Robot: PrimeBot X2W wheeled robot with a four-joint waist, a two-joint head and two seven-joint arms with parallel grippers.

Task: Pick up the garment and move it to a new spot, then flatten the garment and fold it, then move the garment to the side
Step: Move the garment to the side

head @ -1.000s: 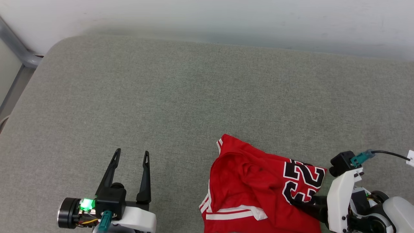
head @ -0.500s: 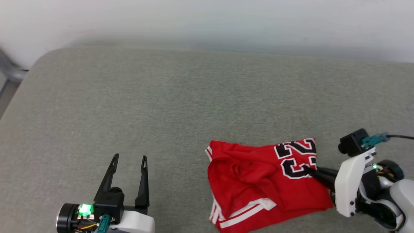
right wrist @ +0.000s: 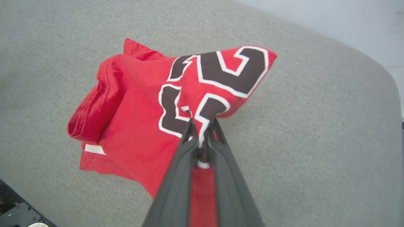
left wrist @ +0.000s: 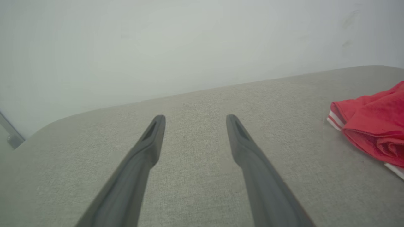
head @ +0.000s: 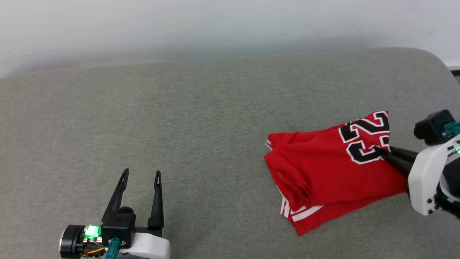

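Note:
The garment [head: 323, 169] is a bright red shirt with large black, white-edged numerals and white striped trim, bunched at the right of the grey cushion. My right gripper [head: 378, 150] is shut on it, pinching the cloth at the numerals [right wrist: 202, 94]; in the right wrist view the gripper [right wrist: 202, 124] lifts a peak of fabric. At lower left my left gripper [head: 141, 175] stands open with nothing between its fingers. In the left wrist view that gripper [left wrist: 193, 117] points across bare cushion, with the garment [left wrist: 375, 126] at the right edge.
The grey cushion [head: 179, 115] fills the work area, with a pale wall [head: 215, 25] behind it. Its rounded far right corner [head: 435, 61] lies close to the garment. Bare cushion stretches from the middle to the left.
My right gripper closed on the numeral area and dragged the garment up and to the right. The head camera has swung right. The left gripper stays open.

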